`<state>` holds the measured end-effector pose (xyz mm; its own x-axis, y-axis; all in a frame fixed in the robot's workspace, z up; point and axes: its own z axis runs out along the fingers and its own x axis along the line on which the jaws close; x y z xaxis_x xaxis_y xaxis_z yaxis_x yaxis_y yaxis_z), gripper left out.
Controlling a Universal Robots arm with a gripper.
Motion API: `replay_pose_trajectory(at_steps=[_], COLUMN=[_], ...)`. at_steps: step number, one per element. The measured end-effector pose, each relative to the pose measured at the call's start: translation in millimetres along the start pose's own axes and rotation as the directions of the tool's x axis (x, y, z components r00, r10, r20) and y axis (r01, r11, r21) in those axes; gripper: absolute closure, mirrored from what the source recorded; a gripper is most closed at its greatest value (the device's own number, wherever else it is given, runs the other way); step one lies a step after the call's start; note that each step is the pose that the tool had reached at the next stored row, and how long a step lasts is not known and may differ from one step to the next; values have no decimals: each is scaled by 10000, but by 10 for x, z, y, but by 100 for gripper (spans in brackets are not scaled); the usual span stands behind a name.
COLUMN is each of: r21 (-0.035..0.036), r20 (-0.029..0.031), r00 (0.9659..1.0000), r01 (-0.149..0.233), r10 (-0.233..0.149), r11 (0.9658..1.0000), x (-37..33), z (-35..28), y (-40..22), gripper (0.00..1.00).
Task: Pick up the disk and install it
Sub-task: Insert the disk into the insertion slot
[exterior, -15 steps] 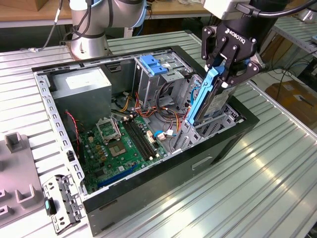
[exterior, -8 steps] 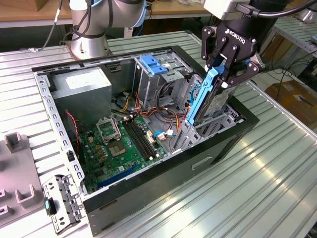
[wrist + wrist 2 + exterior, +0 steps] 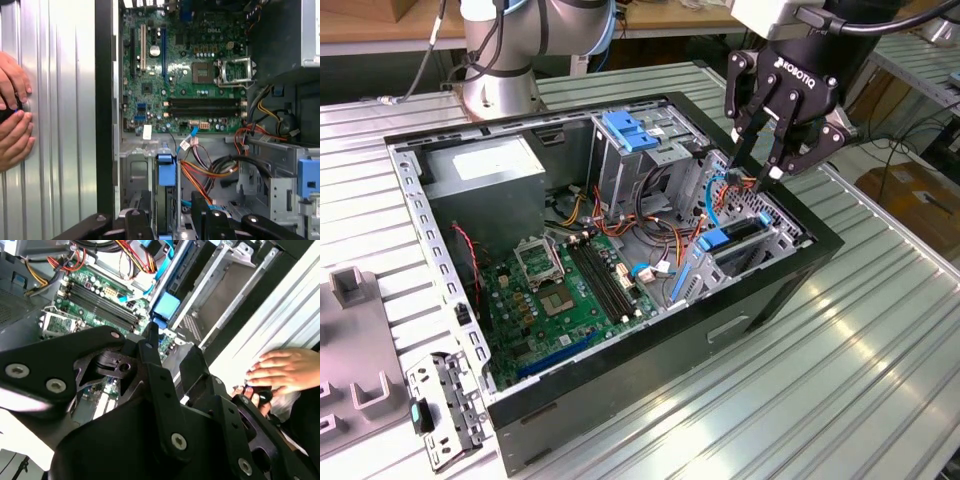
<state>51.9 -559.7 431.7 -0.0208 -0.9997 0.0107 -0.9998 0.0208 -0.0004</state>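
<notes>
While the gripper (image 3: 755,170) hangs over one corner of the case (image 3: 620,405), fingers apart and empty, the disk (image 3: 732,243) stands on edge in the bay below.

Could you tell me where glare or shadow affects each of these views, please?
Exterior view: glare streaks the ribbed metal table; second wrist view: the table washes out white beside a person's hand; first wrist view: the motherboard is evenly lit.

Ribbed metal table (image 3: 860,340), wooden desk (image 3: 370,28) behind
</notes>
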Motion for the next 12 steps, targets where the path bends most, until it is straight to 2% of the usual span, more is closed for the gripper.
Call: replay_pose_trajectory(at_steps=[6,8,9,12], r21=[0,0,0,0], r20=[-2,-3,-3,-2], r00=[10000,10000,10000,10000], r01=[15,19,20,24], r10=[-15,-19,-20,-24], r11=[10000,10000,10000,10000], x=[-2,-2,-2,-4], z=[139,178,196,288], y=[0,0,0,-1], gripper=[57,69,69,88])
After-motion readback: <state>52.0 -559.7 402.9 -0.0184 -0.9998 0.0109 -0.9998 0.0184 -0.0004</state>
